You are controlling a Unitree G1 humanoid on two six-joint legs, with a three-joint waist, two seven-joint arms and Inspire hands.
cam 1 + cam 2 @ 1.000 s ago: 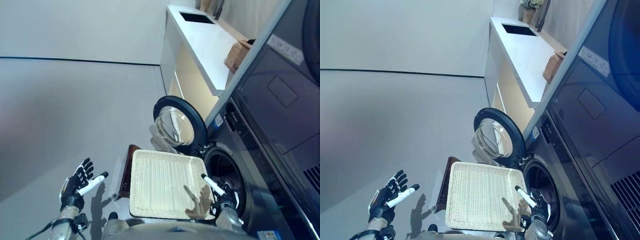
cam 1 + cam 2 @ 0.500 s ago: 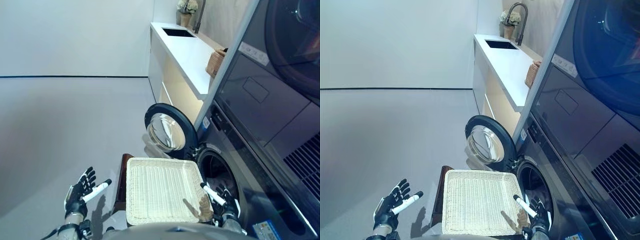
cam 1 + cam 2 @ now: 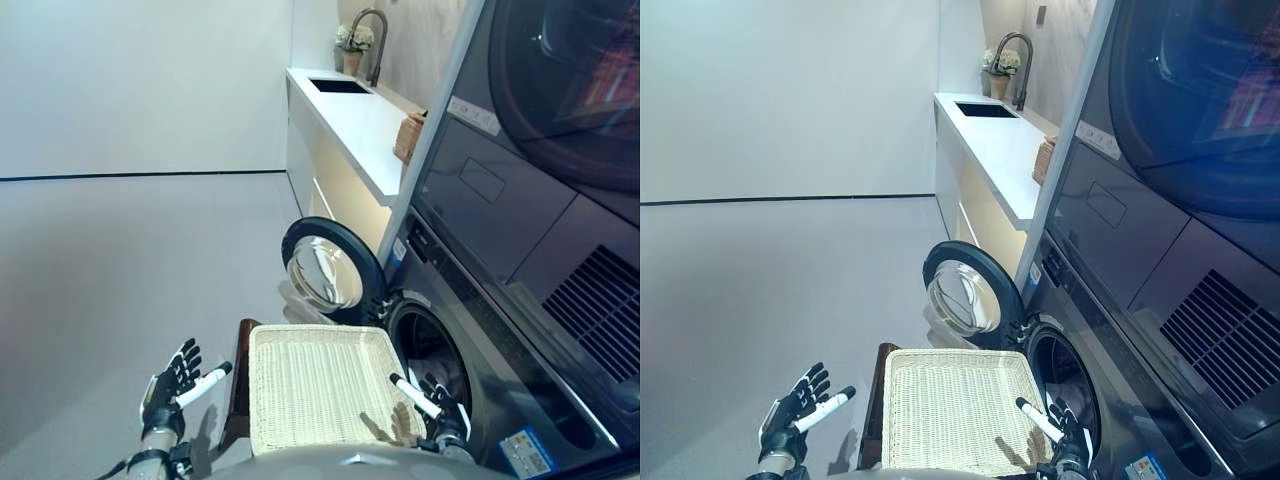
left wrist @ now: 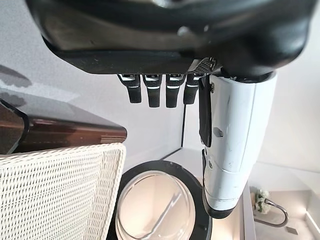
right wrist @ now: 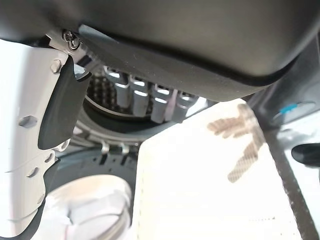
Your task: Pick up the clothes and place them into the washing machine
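Standing Open-Handed at the Washer

Hovering either side of a pale woven rectangular basket (image 3: 318, 385), both hands are spread and hold nothing. Over on the left, the left hand (image 3: 172, 382) hangs above the grey floor (image 3: 120, 260), fingers straight and fanned, white-covered thumb angled towards the basket, well clear of its rim. Across the way, the right hand (image 3: 437, 405) sits just beside the basket's right edge, fingers straight too, its white thumb pointing in over the weave, right in front of the drum opening. The basket itself shows only bare wicker; no clothes can be seen in it or in either hand. It rests on a dark brown stand (image 3: 240, 375) whose edge peeks out on the left. Beyond it, the dark grey front-loading washing machine (image 3: 470, 330) stands with its round black-rimmed glass door (image 3: 328, 272) swung wide open, the dark drum mouth (image 3: 428, 345) exposed. Further back runs a long white tabletop (image 3: 995, 140) with a sunken sink, a curved dark tap (image 3: 1020, 62) and a small potted plant (image 3: 998, 68).
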